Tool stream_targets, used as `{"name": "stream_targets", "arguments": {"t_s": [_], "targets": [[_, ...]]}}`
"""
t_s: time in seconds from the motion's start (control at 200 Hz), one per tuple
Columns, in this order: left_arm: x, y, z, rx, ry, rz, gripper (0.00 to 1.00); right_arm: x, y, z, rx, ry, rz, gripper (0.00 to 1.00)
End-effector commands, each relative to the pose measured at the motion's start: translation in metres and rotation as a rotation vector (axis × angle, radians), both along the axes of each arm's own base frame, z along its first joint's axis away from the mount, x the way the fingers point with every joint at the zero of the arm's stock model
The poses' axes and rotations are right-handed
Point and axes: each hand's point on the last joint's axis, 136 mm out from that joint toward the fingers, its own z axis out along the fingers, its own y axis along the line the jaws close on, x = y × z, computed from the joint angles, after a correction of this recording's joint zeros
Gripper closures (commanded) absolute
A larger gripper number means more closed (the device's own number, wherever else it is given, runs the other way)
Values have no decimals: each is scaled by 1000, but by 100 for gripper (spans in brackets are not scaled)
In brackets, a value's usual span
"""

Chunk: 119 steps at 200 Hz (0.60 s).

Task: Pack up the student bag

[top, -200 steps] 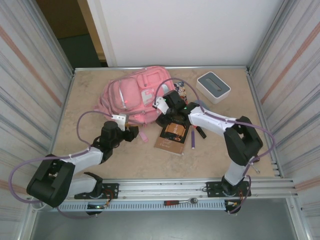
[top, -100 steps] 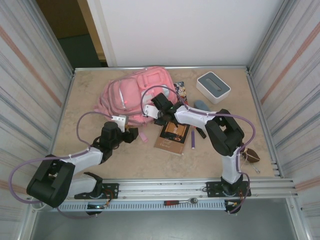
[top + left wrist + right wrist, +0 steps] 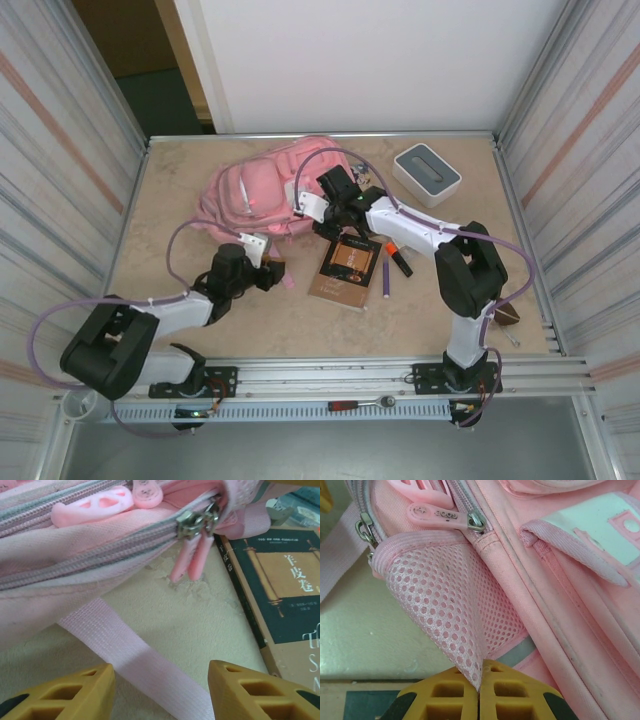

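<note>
Right wrist view: right gripper (image 3: 479, 690) clamps student bag's (image 3: 560, 580) mesh pocket (image 3: 445, 605) at 6 o'clock. Left wrist view: left gripper (image 3: 160, 680) gapes astride strap (image 3: 132, 657).

Your student bag (image 3: 255, 190) lies flat at the far left of the table, front pockets up. It is soft pink fabric with grey zips. Two pink zipper pulls (image 3: 192, 555) meet at its near edge. The mesh side pocket (image 3: 445, 600) is drawn out to a point, and a strap (image 3: 135, 665) trails nearward.
</note>
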Motion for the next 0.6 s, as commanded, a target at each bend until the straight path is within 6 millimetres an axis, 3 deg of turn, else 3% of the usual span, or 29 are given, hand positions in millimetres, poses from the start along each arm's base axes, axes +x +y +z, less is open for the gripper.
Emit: {"name": "stream_targets", "arguments": {"t_s": [0.0,0.381,0.591], "targets": [[16,-11,18,1,-91,-37,49,-6,5,43,108,0,4,100],[44,-28,20,28,-169,-92,61,-4,2,45,143,23,1,100],[48,-42,34,17,-273,-164,66,-5,3,44,146,30,2,100]]}}
